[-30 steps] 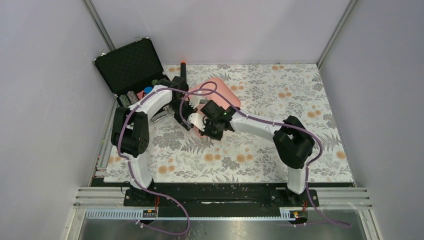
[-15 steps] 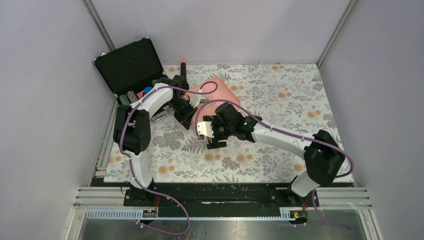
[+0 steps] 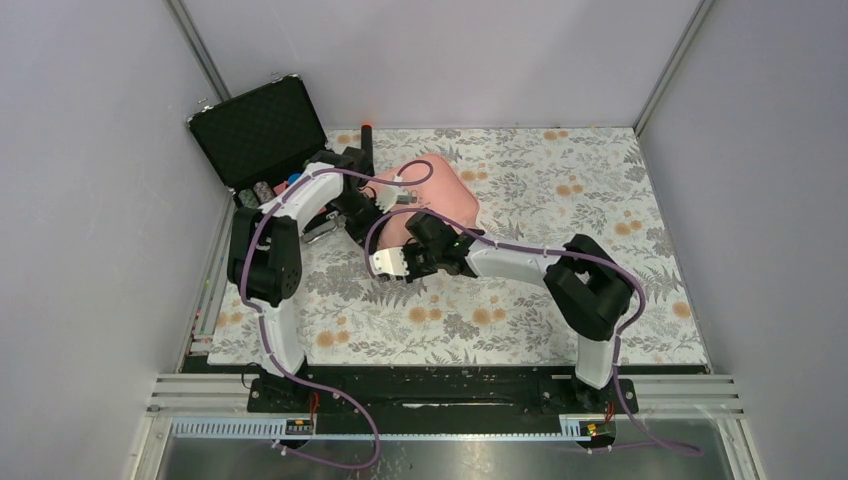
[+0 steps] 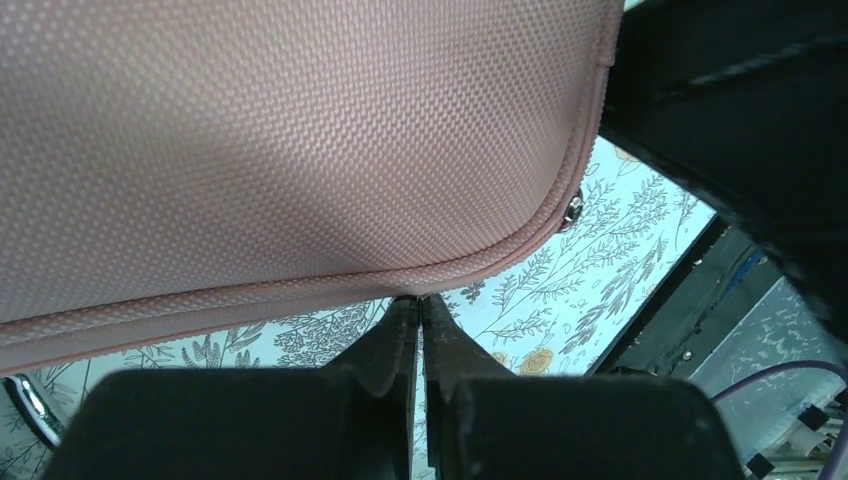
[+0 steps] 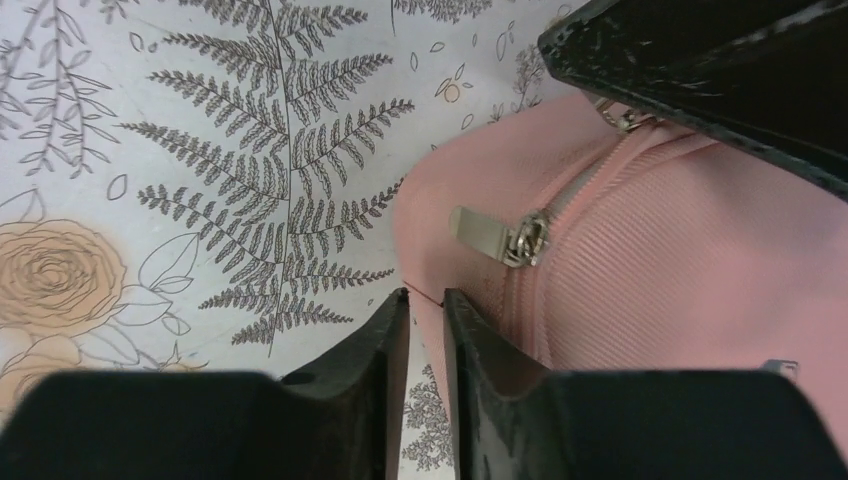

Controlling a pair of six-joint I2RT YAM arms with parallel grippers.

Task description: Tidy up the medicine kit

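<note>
The pink medicine kit (image 3: 447, 188) lies on the floral table (image 3: 600, 190), left of centre, near the open black case (image 3: 262, 130). The left end effector (image 4: 421, 300) is clenched, its tips against the kit's piped edge. The right end effector (image 5: 426, 296) stands narrowly parted at the kit's corner near the zip pull (image 5: 488, 230). Whether it grips the edge cannot be told.

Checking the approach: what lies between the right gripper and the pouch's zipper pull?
Right wrist view: only bare fabric of the pink pouch separates the right gripper from the zipper pull.
</note>
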